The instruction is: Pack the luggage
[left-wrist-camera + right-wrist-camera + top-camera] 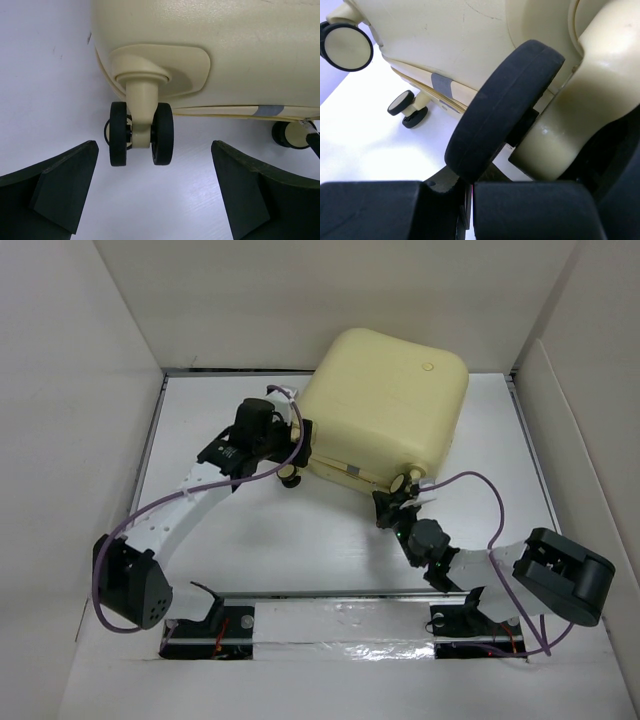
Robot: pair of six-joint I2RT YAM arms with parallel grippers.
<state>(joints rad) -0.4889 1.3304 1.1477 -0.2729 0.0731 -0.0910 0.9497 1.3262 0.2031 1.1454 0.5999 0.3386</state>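
Luggage [385, 405] closed on desk [300, 550]; left pincer [154, 172] apart before caster wheel [141, 132], right pincer [470, 200] together under second wheel [502, 110]; likely final positioning, next move needs steady shell push

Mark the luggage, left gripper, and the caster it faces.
luggage [385, 400], top external view, shell top.
left gripper [154, 172], left wrist view, midway between fingertips.
caster [162, 134], left wrist view, right tyre.

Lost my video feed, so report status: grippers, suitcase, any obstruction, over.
Left gripper open, facing the near-left wheel. Right gripper shut, right at the near-right wheel. Suitcase closed, lying flat. No obstruction seen.
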